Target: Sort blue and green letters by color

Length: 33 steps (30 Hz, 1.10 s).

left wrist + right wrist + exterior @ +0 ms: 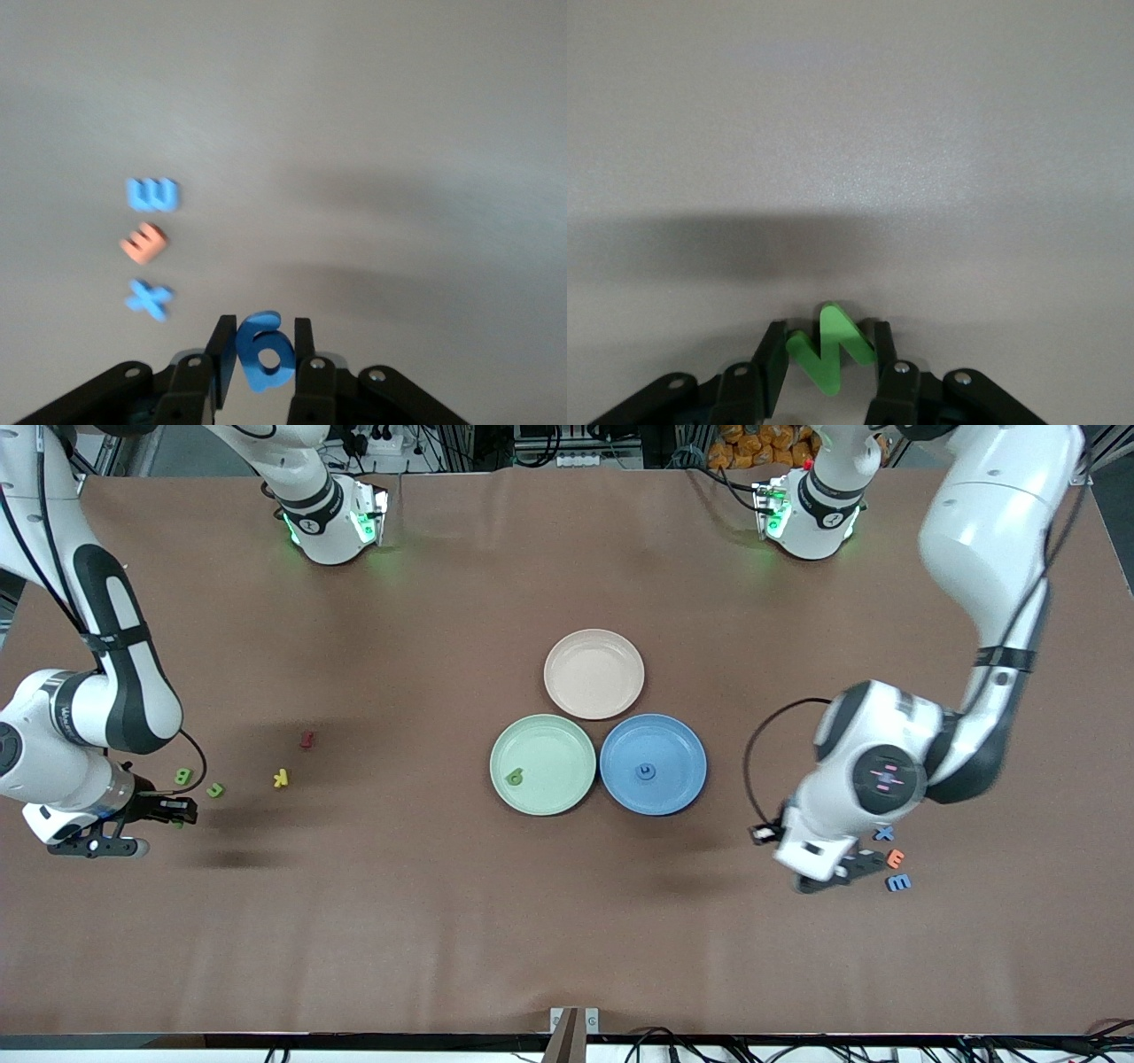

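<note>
Blue g (263, 351) pinched in left gripper (262, 356); green N (831, 353) pinched in right gripper (831, 359).
Both jaw pairs are narrowed to letter width, each letter upright between the fingers, over the brown table (425, 921). Left gripper (852, 868) is just beside blue X (883, 833), orange E (896, 857) and blue m (898, 883). Right gripper (174, 809) is near green B (183, 776) and green n (215, 789). Green plate (542, 764) holds green b (515, 777); blue plate (653, 763) holds a curved blue letter (647, 772).
</note>
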Each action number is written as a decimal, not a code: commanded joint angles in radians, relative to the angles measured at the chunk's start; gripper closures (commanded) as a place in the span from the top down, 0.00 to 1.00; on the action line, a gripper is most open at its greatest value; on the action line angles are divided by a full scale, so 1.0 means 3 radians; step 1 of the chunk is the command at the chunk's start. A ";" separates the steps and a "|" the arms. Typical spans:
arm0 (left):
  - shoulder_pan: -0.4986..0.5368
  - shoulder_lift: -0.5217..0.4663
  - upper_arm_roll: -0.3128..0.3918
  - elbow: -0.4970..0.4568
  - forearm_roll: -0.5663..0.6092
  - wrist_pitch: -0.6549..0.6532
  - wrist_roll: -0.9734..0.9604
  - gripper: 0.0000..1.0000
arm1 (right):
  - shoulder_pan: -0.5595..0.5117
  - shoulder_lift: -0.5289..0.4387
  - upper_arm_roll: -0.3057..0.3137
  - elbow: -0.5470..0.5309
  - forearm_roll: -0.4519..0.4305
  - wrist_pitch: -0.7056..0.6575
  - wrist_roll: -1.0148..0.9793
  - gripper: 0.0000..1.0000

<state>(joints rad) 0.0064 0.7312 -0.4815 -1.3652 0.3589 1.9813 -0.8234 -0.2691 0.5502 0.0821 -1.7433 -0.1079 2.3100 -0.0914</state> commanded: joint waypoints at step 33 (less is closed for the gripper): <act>-0.0686 -0.0003 0.0025 -0.0322 -0.0061 -0.0187 -0.0462 1.00 | 0.2119 0.0073 0.0084 0.0279 0.0503 -0.0173 0.2815 0.16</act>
<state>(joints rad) -0.2203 0.7541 -0.4778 -1.4540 0.3556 1.9398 -0.9979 0.3197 0.5580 0.1094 -1.6908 0.0201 2.2765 0.6937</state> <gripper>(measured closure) 0.220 0.559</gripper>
